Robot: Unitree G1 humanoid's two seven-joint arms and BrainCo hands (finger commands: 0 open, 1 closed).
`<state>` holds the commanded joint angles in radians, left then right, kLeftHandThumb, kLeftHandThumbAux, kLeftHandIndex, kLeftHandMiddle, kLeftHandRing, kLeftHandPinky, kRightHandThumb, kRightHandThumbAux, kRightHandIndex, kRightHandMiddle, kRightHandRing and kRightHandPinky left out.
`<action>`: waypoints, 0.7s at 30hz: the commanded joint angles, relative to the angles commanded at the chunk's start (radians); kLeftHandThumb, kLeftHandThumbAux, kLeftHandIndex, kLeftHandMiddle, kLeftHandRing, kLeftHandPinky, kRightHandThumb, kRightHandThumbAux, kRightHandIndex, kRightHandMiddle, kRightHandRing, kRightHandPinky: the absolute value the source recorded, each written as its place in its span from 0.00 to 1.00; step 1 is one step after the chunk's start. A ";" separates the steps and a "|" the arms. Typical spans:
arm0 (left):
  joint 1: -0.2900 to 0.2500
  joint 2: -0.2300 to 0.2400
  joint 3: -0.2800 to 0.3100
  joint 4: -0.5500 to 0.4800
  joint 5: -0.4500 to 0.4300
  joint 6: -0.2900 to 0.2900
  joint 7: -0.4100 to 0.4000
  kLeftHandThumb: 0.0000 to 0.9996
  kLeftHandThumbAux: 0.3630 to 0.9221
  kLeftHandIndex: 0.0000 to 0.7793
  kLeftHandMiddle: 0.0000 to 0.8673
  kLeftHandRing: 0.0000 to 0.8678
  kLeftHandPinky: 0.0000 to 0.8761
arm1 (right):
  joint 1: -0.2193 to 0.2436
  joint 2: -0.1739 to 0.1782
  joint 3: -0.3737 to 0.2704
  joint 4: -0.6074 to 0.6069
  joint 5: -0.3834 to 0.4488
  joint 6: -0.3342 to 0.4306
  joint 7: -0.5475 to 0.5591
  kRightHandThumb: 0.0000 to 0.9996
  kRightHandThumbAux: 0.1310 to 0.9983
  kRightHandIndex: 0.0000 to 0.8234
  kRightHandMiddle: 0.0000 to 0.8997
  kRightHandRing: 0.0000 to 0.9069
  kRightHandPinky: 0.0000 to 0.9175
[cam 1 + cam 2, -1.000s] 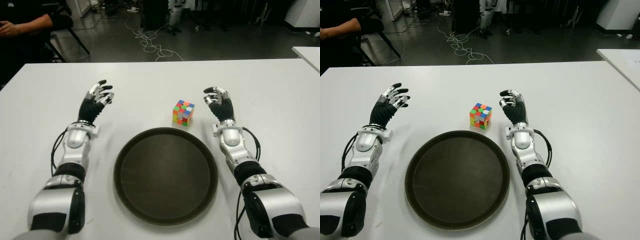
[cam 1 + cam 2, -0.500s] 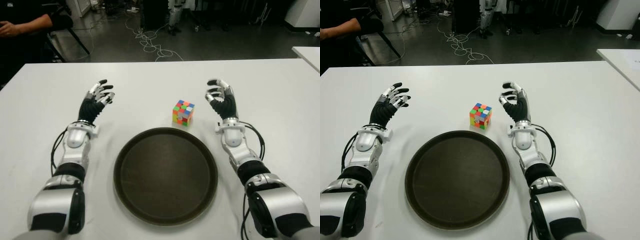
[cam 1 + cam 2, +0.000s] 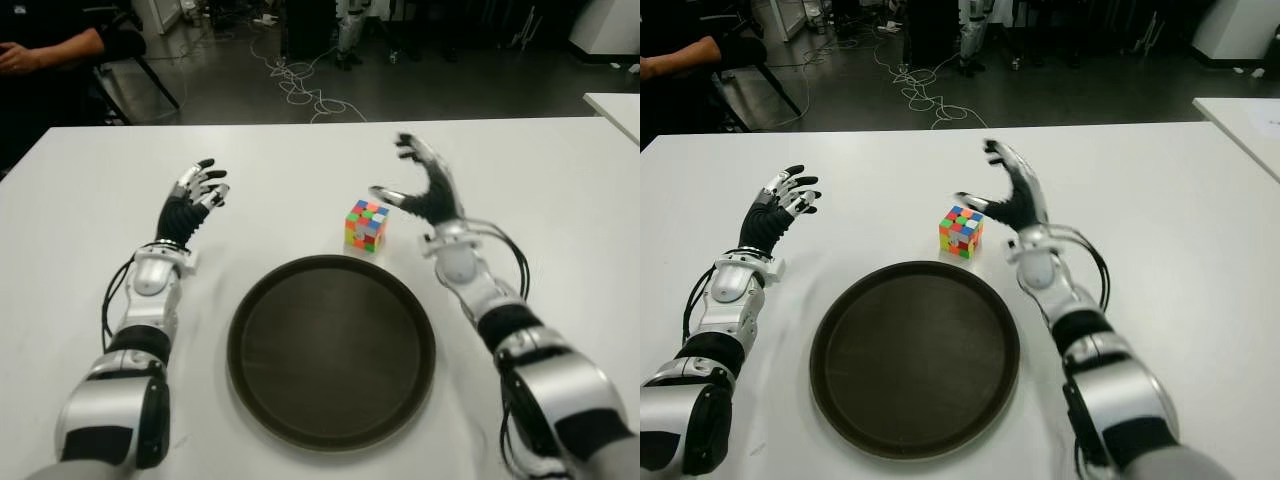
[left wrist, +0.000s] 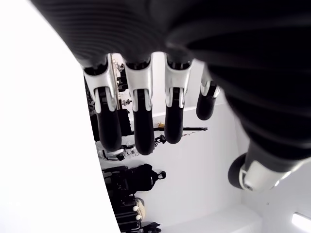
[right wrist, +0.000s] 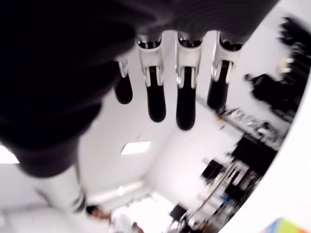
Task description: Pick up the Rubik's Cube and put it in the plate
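The Rubik's Cube (image 3: pixel 366 225) stands on the white table just beyond the far rim of the round dark plate (image 3: pixel 290 400). My right hand (image 3: pixel 420 192) is raised just to the right of the cube, palm turned toward it, fingers spread and thumb reaching out over its right side; it holds nothing. A corner of the cube (image 5: pixel 286 226) shows at the edge of the right wrist view, apart from the straight fingers (image 5: pixel 183 92). My left hand (image 3: pixel 192 200) stays idle on the left, fingers spread, well away from the plate.
The white table (image 3: pixel 300 170) stretches wide around the plate. Beyond its far edge lie cables (image 3: pixel 300 85) on a dark floor, and a person's arm (image 3: pixel 50 50) shows at the far left. Another white table (image 3: pixel 615 105) sits at the right.
My right hand has lifted, opened wider and swung left toward the cube. The cube, plate and left hand have not moved.
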<state>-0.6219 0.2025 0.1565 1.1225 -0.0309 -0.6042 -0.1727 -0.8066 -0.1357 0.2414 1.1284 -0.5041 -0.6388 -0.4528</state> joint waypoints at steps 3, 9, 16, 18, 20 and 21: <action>-0.001 0.002 -0.001 0.002 0.002 0.001 0.001 0.04 0.32 0.19 0.26 0.30 0.36 | -0.007 0.008 0.030 0.020 -0.029 0.015 -0.015 0.00 0.63 0.12 0.15 0.17 0.17; 0.001 0.003 -0.003 -0.003 0.002 -0.002 -0.002 0.02 0.32 0.20 0.26 0.29 0.33 | -0.003 0.027 0.078 0.074 -0.065 0.044 -0.042 0.00 0.60 0.02 0.03 0.06 0.08; 0.001 0.003 0.003 0.000 -0.005 0.001 -0.007 0.03 0.36 0.19 0.27 0.30 0.36 | -0.011 0.004 0.125 0.112 -0.099 0.084 -0.035 0.00 0.61 0.00 0.00 0.01 0.07; 0.000 0.003 0.004 0.001 -0.005 0.001 -0.006 0.04 0.36 0.18 0.27 0.30 0.36 | -0.013 0.002 0.132 0.113 -0.101 0.090 -0.034 0.00 0.61 0.00 0.00 0.00 0.07; 0.000 0.003 0.005 0.001 -0.006 0.001 -0.006 0.05 0.37 0.19 0.27 0.30 0.37 | -0.016 -0.001 0.143 0.111 -0.107 0.100 -0.027 0.00 0.61 0.00 0.00 0.00 0.07; 0.000 0.003 0.005 0.001 -0.006 0.001 -0.005 0.06 0.38 0.19 0.27 0.30 0.37 | -0.020 -0.008 0.156 0.109 -0.117 0.108 -0.003 0.00 0.61 0.00 0.00 0.00 0.08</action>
<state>-0.6215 0.2058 0.1617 1.1231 -0.0364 -0.6037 -0.1773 -0.8262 -0.1439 0.3974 1.2377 -0.6208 -0.5305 -0.4561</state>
